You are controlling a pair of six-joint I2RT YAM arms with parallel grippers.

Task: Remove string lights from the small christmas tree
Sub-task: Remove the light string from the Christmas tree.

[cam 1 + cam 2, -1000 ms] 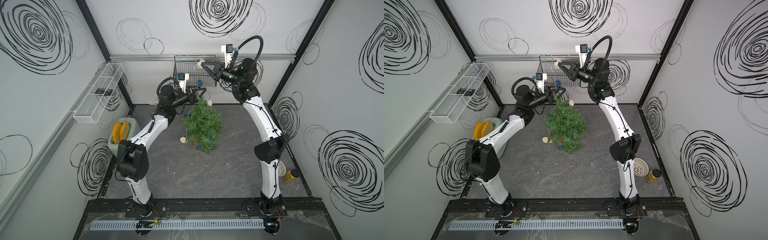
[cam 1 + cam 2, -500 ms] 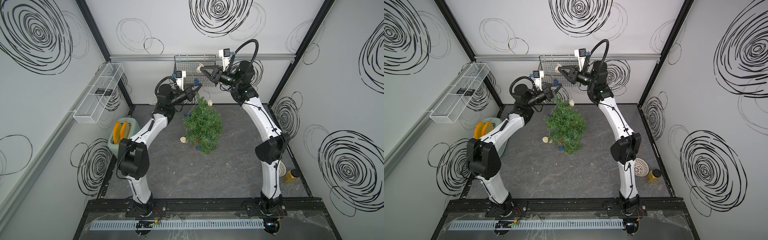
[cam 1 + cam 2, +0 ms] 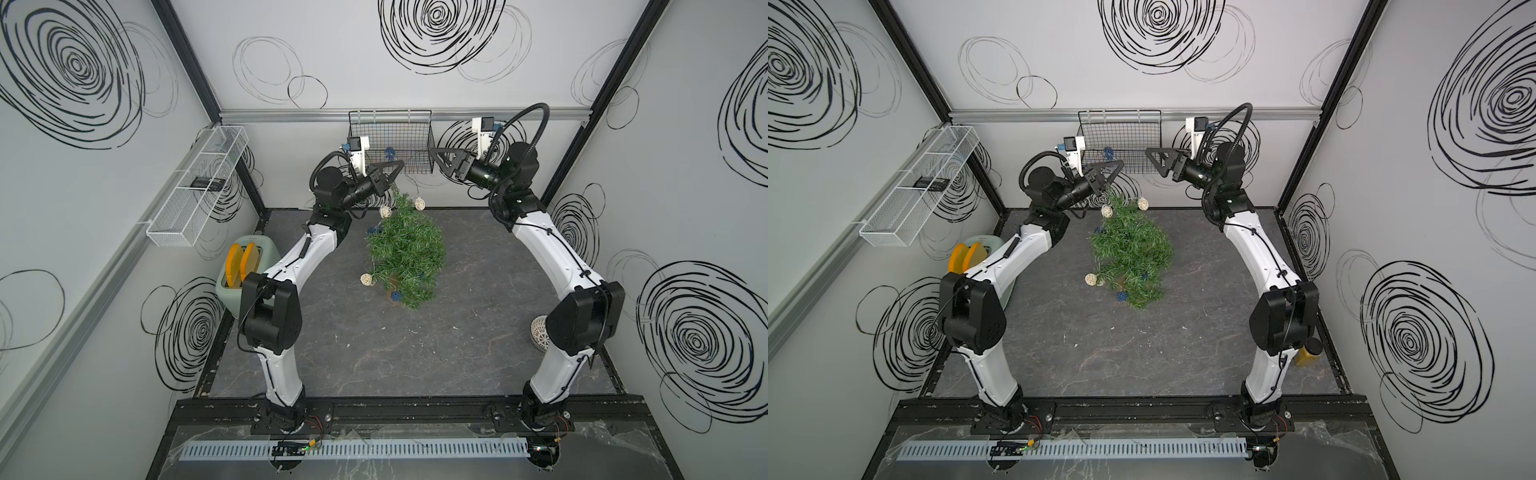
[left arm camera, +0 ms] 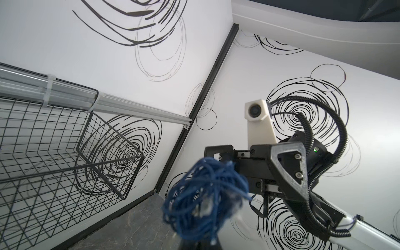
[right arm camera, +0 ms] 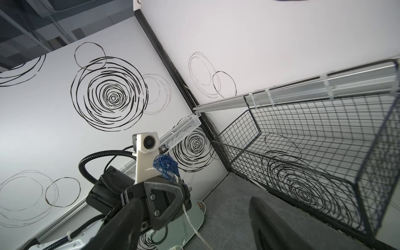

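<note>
In both top views your left gripper (image 3: 401, 164) is raised above the small christmas tree (image 3: 409, 249), pressed together on the string lights (image 3: 385, 212), with one blue ball (image 3: 389, 153) just above its tips. The right gripper (image 3: 438, 162) hangs spread and empty before the wire basket (image 3: 388, 111). The other balls sit on or beside the tree, mid-table (image 3: 374, 353), so I judge you early in the unwinding. Next, lift the strand clear and take a lower hold with the right gripper. The left wrist view shows only that ball (image 4: 205, 199), blurred, never the pinch. The right wrist view does show it, with pale wire (image 5: 190, 223) running from the closed tips.
</note>
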